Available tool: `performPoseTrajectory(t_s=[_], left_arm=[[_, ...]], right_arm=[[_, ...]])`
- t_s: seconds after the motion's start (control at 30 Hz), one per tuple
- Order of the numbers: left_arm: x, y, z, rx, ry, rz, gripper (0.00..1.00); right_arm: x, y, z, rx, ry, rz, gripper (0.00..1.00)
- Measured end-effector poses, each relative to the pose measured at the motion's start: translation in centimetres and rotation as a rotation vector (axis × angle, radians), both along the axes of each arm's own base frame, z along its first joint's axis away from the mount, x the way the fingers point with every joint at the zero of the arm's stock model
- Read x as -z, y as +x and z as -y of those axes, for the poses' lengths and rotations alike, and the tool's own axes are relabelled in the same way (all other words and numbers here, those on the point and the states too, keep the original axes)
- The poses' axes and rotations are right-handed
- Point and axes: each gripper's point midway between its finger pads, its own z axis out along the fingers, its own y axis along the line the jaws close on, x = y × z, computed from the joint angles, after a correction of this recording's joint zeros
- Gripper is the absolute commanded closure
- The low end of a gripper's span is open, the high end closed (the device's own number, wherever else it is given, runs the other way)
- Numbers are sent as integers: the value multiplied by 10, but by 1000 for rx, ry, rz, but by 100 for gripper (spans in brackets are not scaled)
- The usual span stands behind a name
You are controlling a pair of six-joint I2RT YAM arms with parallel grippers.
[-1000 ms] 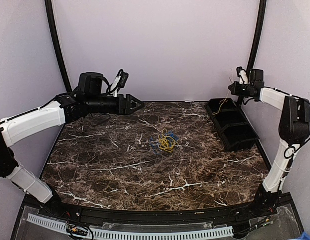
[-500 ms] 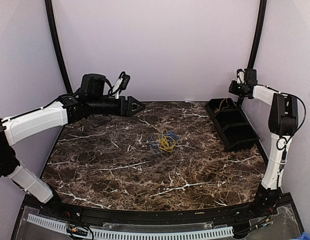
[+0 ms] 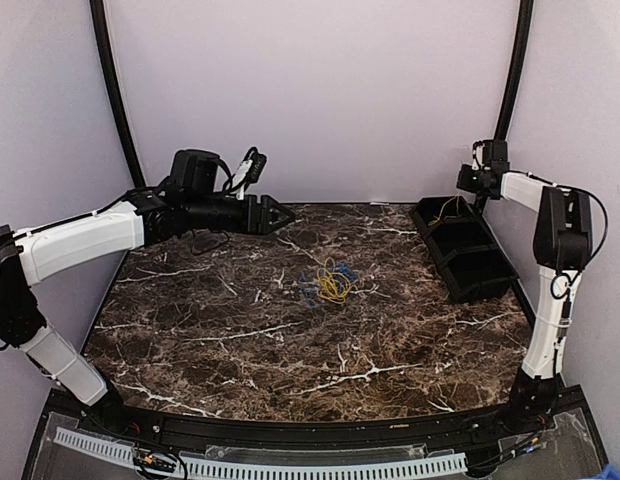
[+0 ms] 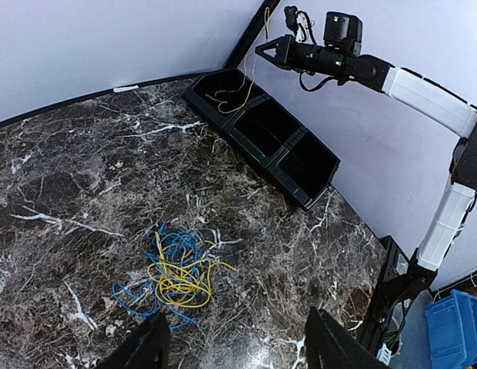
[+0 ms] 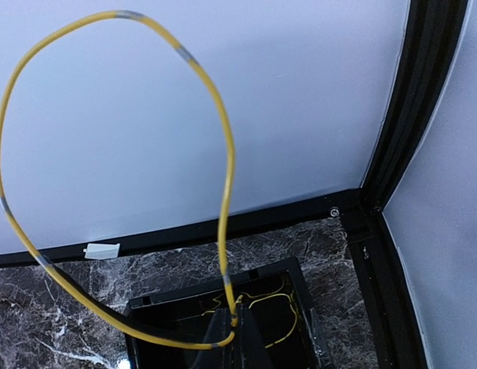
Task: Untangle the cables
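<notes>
Right gripper (image 4: pixel 261 51) pinched tight on yellow cable (image 5: pixel 225 165), loop arching up, tail hanging into far compartment of black bin (image 3: pixel 482 290). Left gripper (image 3: pixel 287 214) jaws apart, holding nothing, hovering over far-left table (image 3: pixel 190 340). Yellow-and-blue tangle (image 4: pixel 175 273) mid-table, well apart from both. White tab (image 5: pixel 102 250) at wall base, print unreadable.

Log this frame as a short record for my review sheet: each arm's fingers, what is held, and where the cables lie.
left fingers: open, holding nothing, above the far-left part of the table
right fingers: shut on a yellow cable, high above the tray's far compartment
held cable: loops upward, lower end hangs into that compartment
tangle: blue and yellow cables, mid-table, nothing touching it
tray: black, three compartments, far-right edge
</notes>
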Motion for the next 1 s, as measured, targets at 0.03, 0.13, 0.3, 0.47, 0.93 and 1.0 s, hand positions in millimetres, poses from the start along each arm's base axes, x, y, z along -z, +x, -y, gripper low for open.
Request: performPoseTrajectory(t_s=[0.03, 0.13, 0.3, 0.47, 0.93, 1.0], left_arm=[[0, 0, 0, 0, 0, 0, 37], [1, 0, 0, 1, 2, -3, 37], [1, 0, 0, 1, 2, -2, 37], [5, 0, 0, 0, 6, -9, 37], [15, -2, -2, 0, 17, -24, 37], [15, -2, -1, 0, 16, -22, 37]], right_arm=[[2, 0, -4, -4, -3, -5, 100], [11, -2, -15, -14, -9, -28, 100], [33, -8, -25, -8, -19, -90, 100], [49, -14, -24, 16, -19, -133, 100], [73, -16, -37, 33, 10, -179, 97], [76, -18, -37, 35, 19, -187, 96]])
